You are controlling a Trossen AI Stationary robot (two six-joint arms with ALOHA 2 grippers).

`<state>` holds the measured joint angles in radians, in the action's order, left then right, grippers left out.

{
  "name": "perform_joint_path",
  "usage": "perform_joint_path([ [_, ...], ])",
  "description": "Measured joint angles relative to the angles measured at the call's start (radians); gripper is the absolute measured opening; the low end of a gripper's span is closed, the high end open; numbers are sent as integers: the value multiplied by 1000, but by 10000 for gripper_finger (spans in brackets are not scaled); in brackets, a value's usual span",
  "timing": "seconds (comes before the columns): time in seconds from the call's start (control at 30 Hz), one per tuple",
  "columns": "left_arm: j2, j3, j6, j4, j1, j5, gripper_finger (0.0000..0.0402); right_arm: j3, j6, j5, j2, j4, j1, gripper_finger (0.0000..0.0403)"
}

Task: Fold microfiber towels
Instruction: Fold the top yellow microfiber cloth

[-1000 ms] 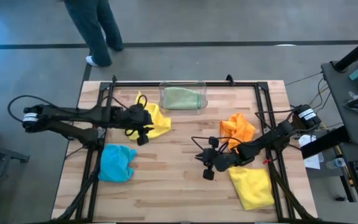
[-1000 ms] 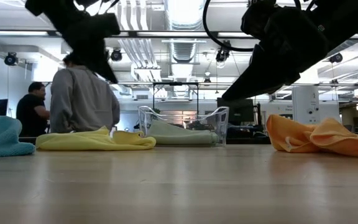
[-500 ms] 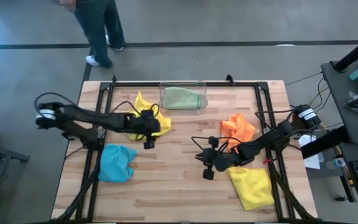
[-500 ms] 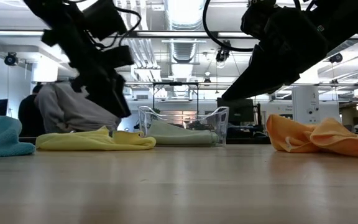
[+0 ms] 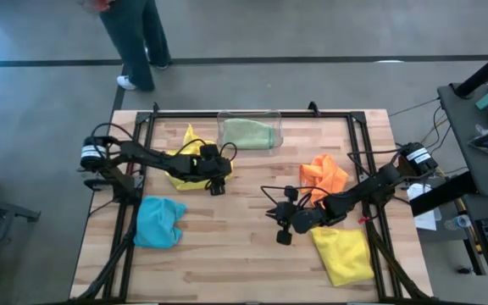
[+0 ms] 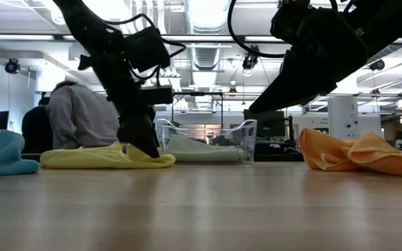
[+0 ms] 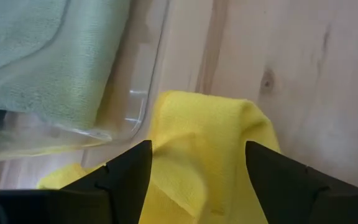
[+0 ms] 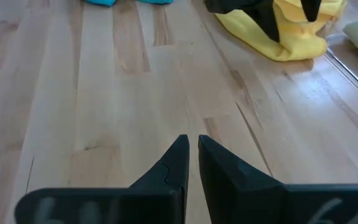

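A yellow towel (image 5: 195, 159) lies crumpled at the far left of the table, next to a clear bin (image 5: 274, 127) that holds a pale green towel (image 5: 248, 134). My left gripper (image 5: 218, 180) slants down over the yellow towel's right end (image 7: 207, 134), open, one finger on each side of the cloth. My right gripper (image 5: 280, 227) hangs shut and empty above bare wood near the table's middle. An orange towel (image 5: 324, 174), a second yellow towel (image 5: 344, 254) and a blue towel (image 5: 159, 222) lie loose on the table. My left gripper comes at the yellow towel's right end (image 6: 152, 157) slanting down from the table's left, its open fingers (image 7: 129, 171) astride the cloth. I cannot tell whether the fingertips touch the towel. The towel lies crumpled on the table.
The bin's wall (image 7: 138, 93) stands close beyond my left fingers. Black rails (image 5: 227, 113) frame the tabletop. A person (image 5: 134, 42) stands beyond the far edge, and another (image 6: 82, 118) shows behind the table in the low view. Bare wood (image 5: 235, 246) lies between the towels.
My left gripper has moved toward the table's right edge and down, tipping more steeply, until it stands low over the yellow towel's right end. The towels have not moved. The person beyond the far edge has hardly moved.
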<state>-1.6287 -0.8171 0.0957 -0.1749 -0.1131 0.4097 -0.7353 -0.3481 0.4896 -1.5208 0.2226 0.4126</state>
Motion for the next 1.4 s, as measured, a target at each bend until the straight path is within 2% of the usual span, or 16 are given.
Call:
perform_joint_path([
  [0.63,29,22,-108,-54,-40,19,237,0,0,0,0,-1,0,28],
  [0.8,29,21,-111,-52,-40,19,181,0,0,0,0,-1,0,28],
  [1.07,33,8,-89,-52,-39,11,22,0,0,0,0,-1,0,28],
  [1.1,39,6,-89,-53,-39,-1,12,0,0,0,0,-1,0,28],
  [1.4,186,-30,-89,-53,0,-172,0,0,0,0,0,-2,0,28],
])
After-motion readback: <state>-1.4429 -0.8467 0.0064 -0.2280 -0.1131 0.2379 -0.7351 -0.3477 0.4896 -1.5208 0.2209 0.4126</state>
